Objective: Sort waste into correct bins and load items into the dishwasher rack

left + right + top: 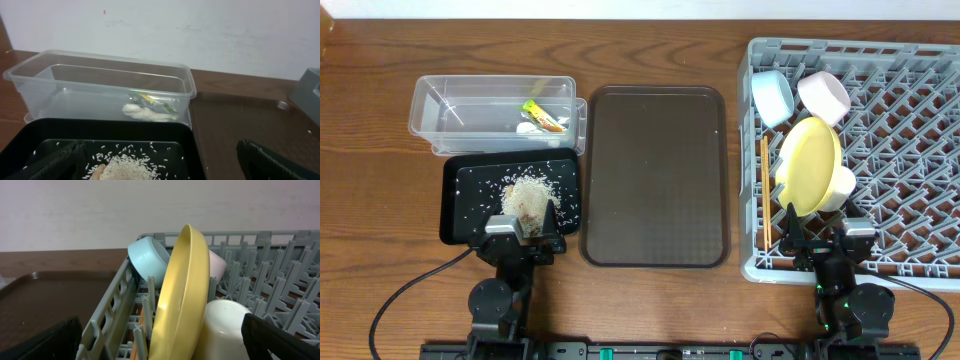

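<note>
Overhead: left gripper (528,220) at six o'clock of black tray (451,200), right gripper (816,240) at seven o'clock of rack (920,232); both wide open, empty.

Tub (432,103) behind shallow tray (462,215), left; serving tray (655,180) centre; rack (910,150) right, plate (810,160) upright inside.

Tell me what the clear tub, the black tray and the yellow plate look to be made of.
Clear tub: thin plastic, glossy; the walls are fully see-through and catch glints of light.
Black tray: probably plastic, smooth; even black with a soft sheen at the rim.
Yellow plate: looks like plastic or melamine, satin finish, uniform colour; glazed ceramic cannot be ruled out.
</note>
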`<action>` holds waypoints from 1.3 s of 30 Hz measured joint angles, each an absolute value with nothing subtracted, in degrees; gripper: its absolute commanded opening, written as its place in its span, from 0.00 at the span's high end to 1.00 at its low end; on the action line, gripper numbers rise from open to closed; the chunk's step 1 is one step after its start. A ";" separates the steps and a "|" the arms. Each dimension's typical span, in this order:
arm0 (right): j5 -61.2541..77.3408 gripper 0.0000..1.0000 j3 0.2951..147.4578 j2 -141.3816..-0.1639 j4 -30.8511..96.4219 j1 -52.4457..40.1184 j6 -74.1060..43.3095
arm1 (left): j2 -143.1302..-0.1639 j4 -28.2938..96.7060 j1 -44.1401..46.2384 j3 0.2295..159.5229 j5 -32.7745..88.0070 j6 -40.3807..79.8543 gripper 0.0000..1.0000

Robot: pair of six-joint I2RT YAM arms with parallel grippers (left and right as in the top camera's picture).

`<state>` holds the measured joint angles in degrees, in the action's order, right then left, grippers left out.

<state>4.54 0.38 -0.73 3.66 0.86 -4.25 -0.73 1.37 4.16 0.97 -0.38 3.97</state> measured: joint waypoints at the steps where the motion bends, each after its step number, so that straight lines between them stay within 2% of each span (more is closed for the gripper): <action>1: 4.54 0.01 0.38 -0.73 3.66 0.86 -4.25 | -0.73 1.43 4.16 0.99 -0.30 3.75 0.02; 39: 4.54 0.01 0.38 -0.73 3.66 0.86 -4.25 | -0.73 1.50 4.16 1.06 0.08 2.87 0.02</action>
